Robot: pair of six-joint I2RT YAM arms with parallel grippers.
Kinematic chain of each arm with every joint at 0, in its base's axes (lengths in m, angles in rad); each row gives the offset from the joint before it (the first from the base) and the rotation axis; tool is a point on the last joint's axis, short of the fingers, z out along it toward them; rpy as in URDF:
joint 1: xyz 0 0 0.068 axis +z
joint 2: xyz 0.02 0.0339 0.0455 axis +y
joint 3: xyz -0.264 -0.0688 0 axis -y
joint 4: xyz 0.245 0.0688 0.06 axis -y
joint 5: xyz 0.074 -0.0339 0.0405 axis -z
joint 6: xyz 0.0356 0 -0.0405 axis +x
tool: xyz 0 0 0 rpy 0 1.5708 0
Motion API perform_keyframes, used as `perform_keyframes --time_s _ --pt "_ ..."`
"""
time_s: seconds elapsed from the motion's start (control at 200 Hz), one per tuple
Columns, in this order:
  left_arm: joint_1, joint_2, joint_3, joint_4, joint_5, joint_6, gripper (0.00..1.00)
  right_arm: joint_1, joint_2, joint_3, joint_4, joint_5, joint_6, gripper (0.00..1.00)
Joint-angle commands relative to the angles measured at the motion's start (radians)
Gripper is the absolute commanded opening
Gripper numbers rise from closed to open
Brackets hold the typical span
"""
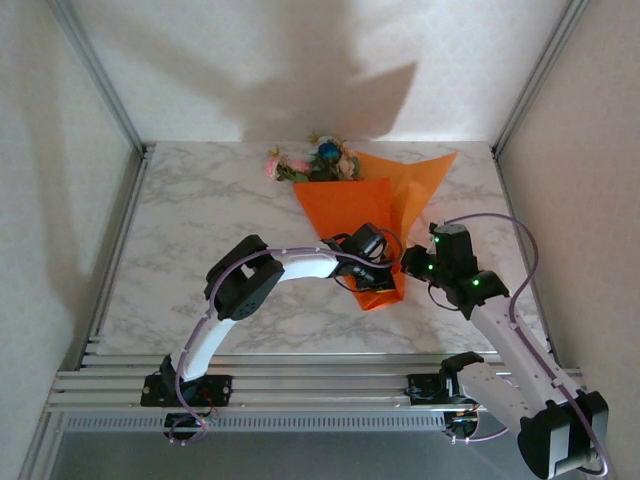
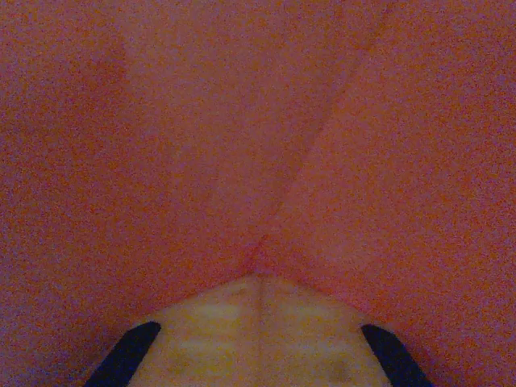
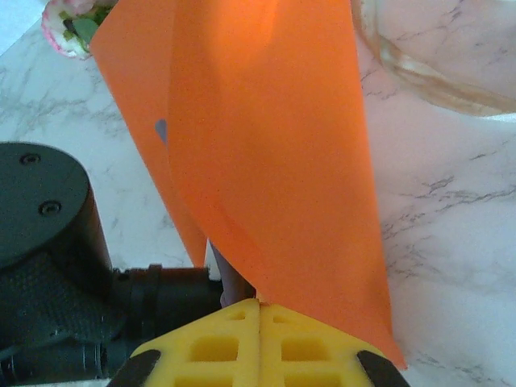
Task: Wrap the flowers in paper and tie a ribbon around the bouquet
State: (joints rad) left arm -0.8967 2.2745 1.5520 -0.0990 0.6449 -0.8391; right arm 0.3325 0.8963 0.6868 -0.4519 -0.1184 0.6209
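The bouquet (image 1: 348, 205) is lying on the table (image 1: 200, 220), its narrow end sitting at both grippers and its flowers (image 1: 312, 160) poking out at the end far from them. The left gripper (image 2: 260, 282) is squeezing its pads together on the paper (image 2: 242, 145), with creases fanning out ahead of the fingertips. Just beside it, the right gripper (image 3: 260, 310) is pressing its pads flush together while the paper's edge is draping over their tips, though I cannot tell whether any is pinched.
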Motion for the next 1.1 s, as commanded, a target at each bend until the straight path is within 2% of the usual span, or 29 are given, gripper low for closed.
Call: perform_keyframes --time_s 0.0,0.04,0.11,0.225,0.335,0.465,0.566,0.721,0.811,0.976,1.096 --pt "0.023 0.02 -0.059 -0.044 -0.102 0.015 0.01 0.008 -0.028 -0.038 -0.004 -0.022 -0.03 0.0" --pt "0.028 -0.008 -0.059 -0.044 -0.11 0.013 0.03 0.008 -0.032 -0.045 -0.012 -0.014 -0.035 0.0" --pt "0.033 -0.074 -0.058 -0.052 -0.127 0.01 0.12 0.005 -0.031 -0.047 -0.022 0.006 -0.042 0.0" --pt "0.045 -0.151 -0.053 -0.123 -0.128 0.0 0.19 -0.002 -0.029 -0.049 -0.033 0.056 -0.039 0.0" --pt "0.059 -0.211 -0.081 -0.198 -0.151 0.002 0.2 -0.006 -0.028 -0.044 -0.037 0.08 -0.042 0.0" --pt "0.122 -0.273 -0.189 -0.108 -0.161 -0.016 0.19 -0.007 -0.022 -0.041 -0.038 0.08 -0.05 0.0" --pt "0.177 -0.208 -0.134 -0.029 -0.126 -0.01 0.19 -0.007 -0.018 -0.043 -0.03 0.072 -0.049 0.0" --pt "0.196 -0.01 0.174 -0.106 -0.093 0.031 0.17 -0.007 -0.002 -0.028 -0.028 0.061 -0.052 0.0" --pt "0.185 0.079 0.284 -0.123 -0.057 0.013 0.17 -0.007 0.003 -0.02 -0.03 0.059 -0.062 0.0" --pt "0.162 0.182 0.363 -0.162 -0.07 0.026 0.17 -0.007 0.012 -0.014 -0.013 0.035 -0.069 0.0" --pt "0.16 0.196 0.343 -0.163 -0.08 0.035 0.16 -0.007 0.02 -0.018 0.013 -0.005 -0.075 0.0"
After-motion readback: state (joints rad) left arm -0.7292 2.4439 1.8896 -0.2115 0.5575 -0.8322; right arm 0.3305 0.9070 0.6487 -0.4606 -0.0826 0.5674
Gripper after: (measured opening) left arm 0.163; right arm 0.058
